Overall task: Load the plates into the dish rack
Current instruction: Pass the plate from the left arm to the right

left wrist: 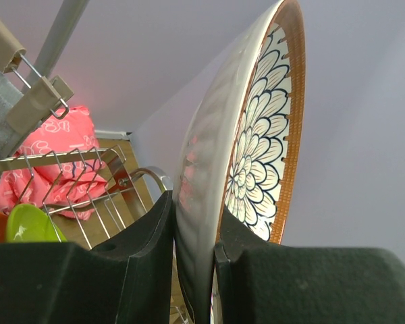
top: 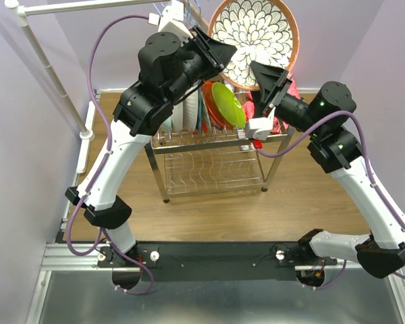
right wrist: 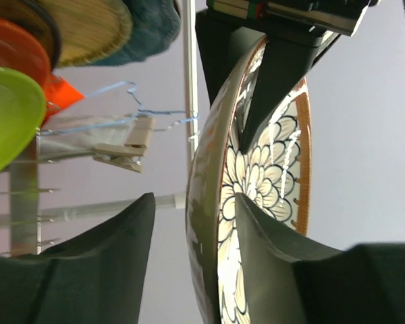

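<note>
A white-and-brown floral plate (top: 253,40) is held upright in the air above the chrome dish rack (top: 209,158). My left gripper (top: 219,52) is shut on its left rim; in the left wrist view both fingers (left wrist: 138,243) press the plate (left wrist: 263,148). My right gripper (top: 270,79) is open and straddles the plate's lower right rim; in the right wrist view (right wrist: 194,202) its right finger is near the plate's face (right wrist: 263,182), and the left finger stands apart. A lime green plate (top: 228,104), an orange plate (top: 211,101) and paler plates (top: 185,111) stand in the rack's upper slots.
A white clothes rail (top: 50,67) with hangers stands at the left and back. A pink and red cloth (top: 285,91) lies behind the rack's right end and also shows in the left wrist view (left wrist: 61,135). The rack stands on a wooden tabletop (top: 304,196).
</note>
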Controlling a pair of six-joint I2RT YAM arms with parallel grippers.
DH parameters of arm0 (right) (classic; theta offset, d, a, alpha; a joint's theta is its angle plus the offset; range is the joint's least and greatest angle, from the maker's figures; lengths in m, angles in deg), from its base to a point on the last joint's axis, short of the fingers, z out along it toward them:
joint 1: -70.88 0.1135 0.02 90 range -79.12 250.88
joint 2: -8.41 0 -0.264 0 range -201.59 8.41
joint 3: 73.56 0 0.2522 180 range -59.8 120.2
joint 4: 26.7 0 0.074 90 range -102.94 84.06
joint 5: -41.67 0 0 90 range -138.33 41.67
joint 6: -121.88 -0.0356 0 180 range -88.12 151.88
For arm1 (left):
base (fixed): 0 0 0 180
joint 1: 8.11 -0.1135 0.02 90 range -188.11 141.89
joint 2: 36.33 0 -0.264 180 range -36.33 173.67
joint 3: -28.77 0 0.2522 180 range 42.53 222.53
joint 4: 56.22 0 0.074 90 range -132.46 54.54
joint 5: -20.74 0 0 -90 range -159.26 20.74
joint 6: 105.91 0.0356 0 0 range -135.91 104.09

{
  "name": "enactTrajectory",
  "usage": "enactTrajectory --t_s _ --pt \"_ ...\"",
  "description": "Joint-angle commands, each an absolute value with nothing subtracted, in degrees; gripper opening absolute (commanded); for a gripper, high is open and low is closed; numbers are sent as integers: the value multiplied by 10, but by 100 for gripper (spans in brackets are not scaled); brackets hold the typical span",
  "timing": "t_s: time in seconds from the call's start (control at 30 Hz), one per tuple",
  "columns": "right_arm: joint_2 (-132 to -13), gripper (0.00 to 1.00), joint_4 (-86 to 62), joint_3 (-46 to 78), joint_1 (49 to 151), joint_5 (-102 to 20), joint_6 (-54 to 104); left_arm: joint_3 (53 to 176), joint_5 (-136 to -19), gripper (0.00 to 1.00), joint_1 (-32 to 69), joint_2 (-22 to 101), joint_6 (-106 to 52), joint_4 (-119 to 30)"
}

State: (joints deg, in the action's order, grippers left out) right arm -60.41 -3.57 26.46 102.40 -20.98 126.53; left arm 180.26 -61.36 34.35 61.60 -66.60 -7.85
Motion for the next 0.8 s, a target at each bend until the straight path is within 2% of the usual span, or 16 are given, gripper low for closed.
enactTrajectory --t_s 0.0,0.07,0.1,0.17,0.2,0.23,0.47,0.53,0.57,0.67,0.77 --pt "-605 53 -111 244 1039 -285 1277 1818 -599 0 352 593 -692 -184" --pt "-608 44 -123 242 1044 -304 1279 1817 -599 0 354 591 -693 -186" --pt "-609 32 -123 242 1046 -310 1279 1813 -599 0 354 589 -692 -188" --pt "-612 19 -147 238 1051 -328 1282 1809 -598 0 355 586 -692 -194" --pt "-612 7 -152 236 1053 -332 1282 1804 -596 0 355 583 -692 -197" --pt "-611 1 -163 234 1053 -337 1282 1803 -594 0 355 580 -692 -199" --pt "-608 1 -231 226 1059 -342 1237 1774 -591 1 355 553 -686 -236" --pt "-612 1 -238 246 1059 -349 1206 1748 -587 11 354 536 -686 -251" --pt "-614 1 -239 252 1059 -351 1197 1739 -586 22 354 530 -685 -267" --pt "-615 1 -247 270 1058 -347 1163 1708 -585 39 355 511 -682 -291" --pt "-609 1 -259 270 1059 -329 1154 1702 -585 52 353 506 -677 -299"
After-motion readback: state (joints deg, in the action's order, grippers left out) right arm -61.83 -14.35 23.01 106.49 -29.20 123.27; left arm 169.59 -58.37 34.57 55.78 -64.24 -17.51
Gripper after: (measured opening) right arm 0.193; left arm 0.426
